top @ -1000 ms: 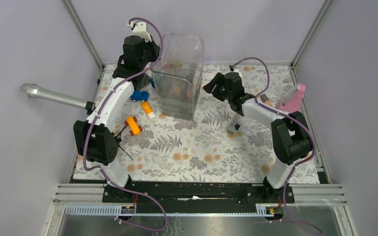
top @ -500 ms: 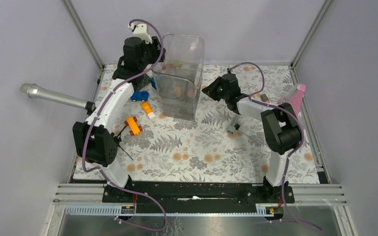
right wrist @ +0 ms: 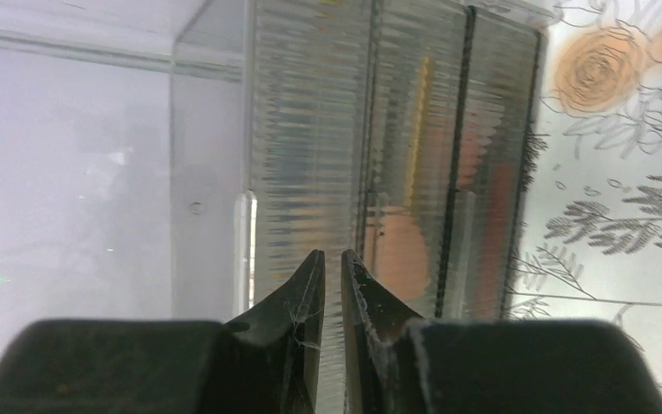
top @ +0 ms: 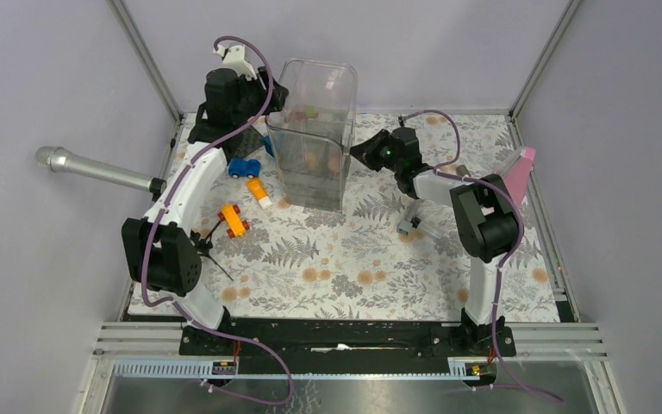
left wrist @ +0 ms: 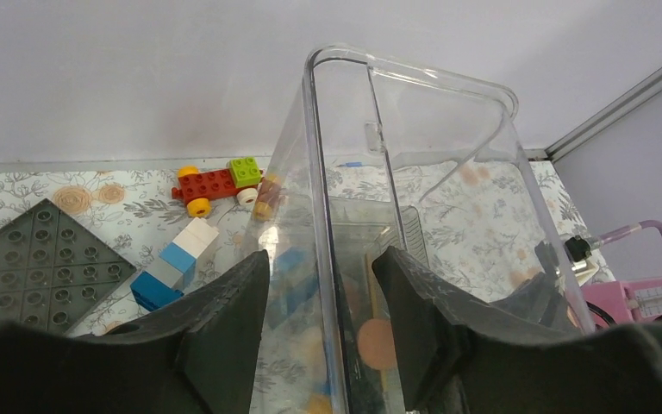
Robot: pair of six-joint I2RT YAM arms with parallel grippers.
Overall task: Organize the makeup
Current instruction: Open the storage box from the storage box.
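Upper centre of the top view, a clear bin (top: 313, 129) holds a coral disc (right wrist: 401, 246). The left gripper (left wrist: 321, 255) is spread astride its wall. The right gripper (right wrist: 331, 255) is nearly pressed together, empty. A pink palette (top: 515, 172) stands at the right edge

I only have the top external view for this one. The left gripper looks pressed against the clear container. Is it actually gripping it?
Observer: Not gripping. In the left wrist view the left gripper is open, and its fingers straddle one wall of the clear container with a gap on each side.
Operator: And the right gripper?
Observer: The right wrist view shows the right gripper shut on nothing, pointing at the container's ribbed side.
Operator: Anything hidden from me near the back wall?
Observer: A red toy car carrying a green block sits there, with a grey baseplate nearer the left wrist camera.
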